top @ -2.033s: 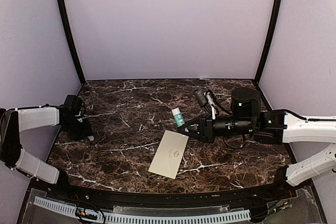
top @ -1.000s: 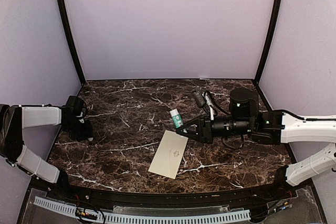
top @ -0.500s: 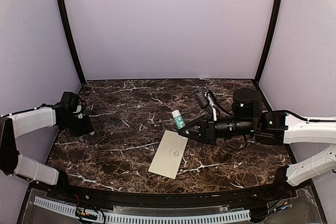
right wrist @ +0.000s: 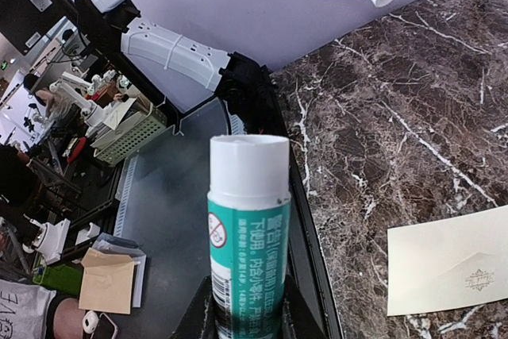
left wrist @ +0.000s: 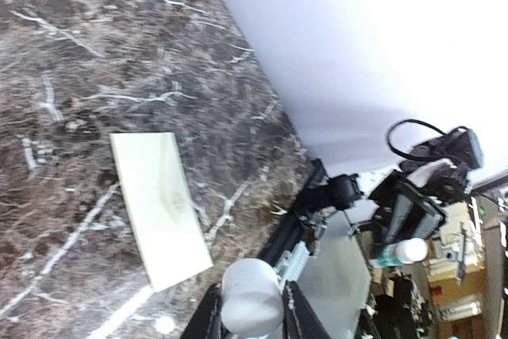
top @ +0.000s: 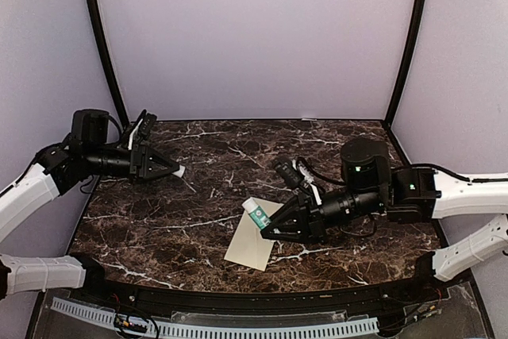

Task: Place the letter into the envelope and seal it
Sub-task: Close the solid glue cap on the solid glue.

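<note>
The envelope (top: 254,237) lies flat near the table's front centre, a long cream rectangle with a small central mark; it also shows in the left wrist view (left wrist: 159,204) and the right wrist view (right wrist: 452,269). My right gripper (top: 272,230) is shut on a teal glue stick (top: 255,213) with a white end (right wrist: 248,166), held well above the envelope's far end. At the far left my left gripper (top: 168,170) hangs above the table, shut on a small white cap (top: 181,171) that shows close up as a grey-white cylinder (left wrist: 250,301). The letter is out of view.
Lilac walls with black corner posts (top: 101,45) close in the dark marble table (top: 206,164) on three sides. A black rim and a white slotted strip (top: 238,327) run along the near edge. The right arm's cables (top: 305,171) hang over the table's middle right.
My left arm has lifted off the table's left edge and swung up and inward with the cap. My right gripper has moved towards the near edge with the glue stick, over the envelope's far end.
</note>
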### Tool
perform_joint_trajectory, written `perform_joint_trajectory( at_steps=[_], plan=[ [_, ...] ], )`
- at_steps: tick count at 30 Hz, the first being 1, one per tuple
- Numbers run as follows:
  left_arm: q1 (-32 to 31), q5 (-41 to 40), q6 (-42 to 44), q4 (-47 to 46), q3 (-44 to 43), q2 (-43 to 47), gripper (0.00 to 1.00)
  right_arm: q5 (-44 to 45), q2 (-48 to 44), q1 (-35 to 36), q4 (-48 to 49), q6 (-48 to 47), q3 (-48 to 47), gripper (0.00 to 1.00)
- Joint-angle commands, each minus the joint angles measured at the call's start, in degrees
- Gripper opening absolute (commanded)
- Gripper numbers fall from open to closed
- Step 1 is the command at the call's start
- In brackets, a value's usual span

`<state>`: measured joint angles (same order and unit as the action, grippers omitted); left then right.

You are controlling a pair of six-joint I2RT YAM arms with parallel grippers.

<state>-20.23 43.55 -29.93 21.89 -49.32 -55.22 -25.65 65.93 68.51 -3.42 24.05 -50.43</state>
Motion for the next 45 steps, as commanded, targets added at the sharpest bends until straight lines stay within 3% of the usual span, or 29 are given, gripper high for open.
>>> perform_joint_trajectory(
  at_steps=[1,14,21,45],
  plan=[
    [-4.54,12.55,-12.79,-11.89,2.23,2.7,0.06,1.92,2.65,2.72,1.08,0.13,-3.21,0.02],
    [-20.01,14.08,-18.02,-24.65,1.44,-2.89,0.03,2.71,6.23,4.48,3.16,2.74,-5.55,0.01],
    [-24.72,15.01,-18.72,-29.17,1.11,-6.52,0.03,3.12,6.12,4.49,3.21,3.2,-5.45,0.01],
    [-28.73,15.69,-20.29,-33.03,-1.44,-10.46,0.03,3.1,5.87,4.46,4.74,3.59,-4.5,0.0]
  ],
)
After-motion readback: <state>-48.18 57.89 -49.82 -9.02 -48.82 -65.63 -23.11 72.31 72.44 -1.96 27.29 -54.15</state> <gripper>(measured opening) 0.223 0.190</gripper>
